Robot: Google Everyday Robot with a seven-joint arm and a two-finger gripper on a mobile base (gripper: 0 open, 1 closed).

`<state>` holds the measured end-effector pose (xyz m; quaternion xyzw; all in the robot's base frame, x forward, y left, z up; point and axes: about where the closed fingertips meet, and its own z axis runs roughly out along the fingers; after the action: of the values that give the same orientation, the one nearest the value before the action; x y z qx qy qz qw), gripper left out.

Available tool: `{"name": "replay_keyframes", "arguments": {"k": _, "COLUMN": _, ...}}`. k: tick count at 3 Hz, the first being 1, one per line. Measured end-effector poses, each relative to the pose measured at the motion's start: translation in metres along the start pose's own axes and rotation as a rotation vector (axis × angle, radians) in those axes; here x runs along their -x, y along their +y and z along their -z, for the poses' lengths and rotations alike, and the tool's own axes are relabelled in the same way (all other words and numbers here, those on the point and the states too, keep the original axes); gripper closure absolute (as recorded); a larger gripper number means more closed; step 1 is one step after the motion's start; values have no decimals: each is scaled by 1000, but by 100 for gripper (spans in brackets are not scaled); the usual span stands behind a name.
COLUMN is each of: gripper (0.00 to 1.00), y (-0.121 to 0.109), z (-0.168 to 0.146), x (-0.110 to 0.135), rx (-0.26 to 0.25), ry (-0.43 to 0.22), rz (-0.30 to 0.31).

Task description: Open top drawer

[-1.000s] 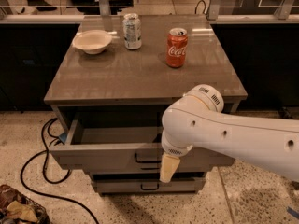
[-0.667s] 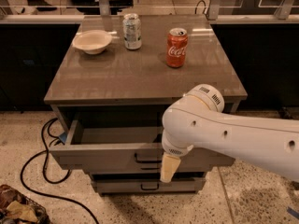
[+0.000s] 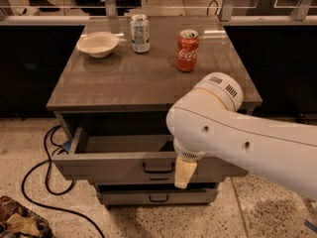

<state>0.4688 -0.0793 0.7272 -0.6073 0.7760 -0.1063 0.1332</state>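
The top drawer (image 3: 111,166) of the grey cabinet stands pulled out towards me, with its plain grey interior showing. Its small black loop handle (image 3: 158,168) sits at the centre of the flat front. My gripper (image 3: 184,173) hangs down from the big white arm (image 3: 237,133), just right of the handle and in front of the drawer front. Only its cream tip shows; the arm hides the rest. A narrower drawer front (image 3: 148,198) with the same black handle sits slightly open below.
On the cabinet top (image 3: 124,78) stand a white bowl (image 3: 97,43), a silver can (image 3: 140,32) and a red cola can (image 3: 187,50). A black cable (image 3: 37,182) loops on the floor at the left. A heap of clutter (image 3: 20,223) lies at the bottom left.
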Motion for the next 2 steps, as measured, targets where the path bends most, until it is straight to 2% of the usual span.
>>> {"name": "replay_keyframes", "arguments": {"k": 1, "gripper": 25, "y": 1, "z": 1, "x": -1, "rx": 0, "ry": 3, "rz": 1}}
{"name": "replay_keyframes", "arguments": {"k": 2, "gripper": 56, "y": 1, "z": 1, "x": -1, "rx": -1, "ry": 4, "rz": 2}}
